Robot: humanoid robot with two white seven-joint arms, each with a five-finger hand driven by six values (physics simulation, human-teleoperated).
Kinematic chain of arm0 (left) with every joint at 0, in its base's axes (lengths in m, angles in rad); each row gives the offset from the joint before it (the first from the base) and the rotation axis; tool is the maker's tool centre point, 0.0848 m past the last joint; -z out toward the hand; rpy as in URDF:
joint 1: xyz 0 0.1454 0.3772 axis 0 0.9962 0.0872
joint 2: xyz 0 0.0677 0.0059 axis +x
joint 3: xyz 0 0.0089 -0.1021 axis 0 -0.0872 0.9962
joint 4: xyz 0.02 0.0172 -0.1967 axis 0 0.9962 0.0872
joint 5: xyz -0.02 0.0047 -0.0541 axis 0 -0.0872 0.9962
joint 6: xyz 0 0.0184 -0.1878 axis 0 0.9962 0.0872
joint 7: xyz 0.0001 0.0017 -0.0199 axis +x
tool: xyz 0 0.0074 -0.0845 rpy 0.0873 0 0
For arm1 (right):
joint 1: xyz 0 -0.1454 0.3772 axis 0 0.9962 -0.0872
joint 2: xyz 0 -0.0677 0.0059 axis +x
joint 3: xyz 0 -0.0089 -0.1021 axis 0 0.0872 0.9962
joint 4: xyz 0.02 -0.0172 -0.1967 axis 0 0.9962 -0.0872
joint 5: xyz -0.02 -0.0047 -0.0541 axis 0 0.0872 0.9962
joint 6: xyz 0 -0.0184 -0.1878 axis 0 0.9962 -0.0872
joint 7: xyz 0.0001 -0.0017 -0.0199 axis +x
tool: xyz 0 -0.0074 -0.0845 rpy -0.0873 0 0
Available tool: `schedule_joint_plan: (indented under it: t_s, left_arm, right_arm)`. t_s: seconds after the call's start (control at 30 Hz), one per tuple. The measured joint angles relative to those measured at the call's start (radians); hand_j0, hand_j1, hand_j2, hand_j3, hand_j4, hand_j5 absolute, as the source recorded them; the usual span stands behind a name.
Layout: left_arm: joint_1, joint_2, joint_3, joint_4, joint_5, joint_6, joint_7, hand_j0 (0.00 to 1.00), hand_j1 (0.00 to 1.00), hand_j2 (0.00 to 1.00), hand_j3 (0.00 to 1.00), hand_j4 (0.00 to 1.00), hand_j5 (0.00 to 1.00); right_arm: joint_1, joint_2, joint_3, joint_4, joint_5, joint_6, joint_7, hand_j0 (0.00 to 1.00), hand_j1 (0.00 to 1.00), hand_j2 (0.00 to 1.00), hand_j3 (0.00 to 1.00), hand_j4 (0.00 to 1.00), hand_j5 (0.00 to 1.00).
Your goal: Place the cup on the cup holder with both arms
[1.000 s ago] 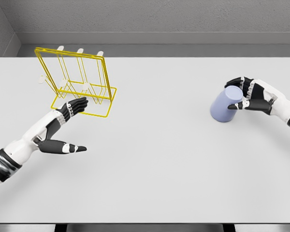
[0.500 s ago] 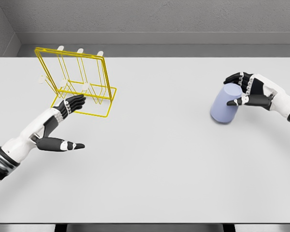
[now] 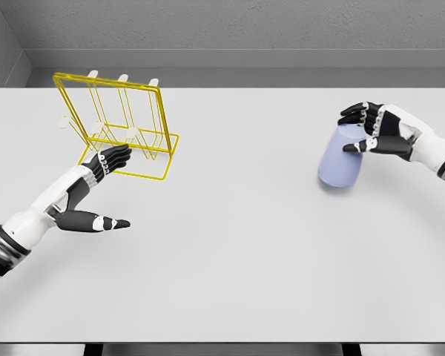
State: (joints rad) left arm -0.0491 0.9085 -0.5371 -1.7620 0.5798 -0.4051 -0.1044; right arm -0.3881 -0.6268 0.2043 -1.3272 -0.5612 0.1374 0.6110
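A lavender cup (image 3: pixel 338 165) is held just off the white table (image 3: pixel 237 245) at the right. My right hand (image 3: pixel 348 132) grips its upper end, fingers curled over the far side and thumb pressed on the near side. The yellow wire cup holder (image 3: pixel 123 124), with white-tipped pegs, stands at the far left of the table. My left hand (image 3: pixel 120 188) hovers just in front of the holder's base. Its fingers are spread flat, its thumb points right, and it holds nothing.
A grey wall runs behind the table's far edge. The table's front edge lies near the bottom of the view. Nothing stands on the table apart from the holder.
The right hand has shifted up and slightly left, and the cup has moved left with it and is more upright. The left hand drew slightly left early on, then stayed still.
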Motion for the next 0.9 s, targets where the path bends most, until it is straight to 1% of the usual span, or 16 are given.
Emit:
schedule_joint_plan:
  t_s: [0.47,0.73,0.9]
  left_arm:
    - [0.0,0.0,0.001,0.0,0.0,0.0,0.0,1.0,1.0,1.0,1.0,1.0,1.0]
    - [0.0,0.001,0.001,0.001,-0.001,0.0,0.0,1.0,1.0,1.0,1.0,1.0,1.0]
    - [0.0,0.001,0.002,0.001,-0.001,0.0,0.0,1.0,1.0,1.0,1.0,1.0,1.0]
  right_arm:
    - [-0.002,0.005,0.0,-0.065,-0.002,0.065,0.0,0.54,0.54,0.54,0.54,0.54,0.54]
    - [0.002,0.007,0.0,-0.118,-0.002,0.128,0.0,0.54,0.54,0.54,0.54,0.54,0.54]
    - [-0.017,0.021,0.0,-0.138,-0.002,0.163,0.0,0.54,0.54,0.54,0.54,0.54,0.54]
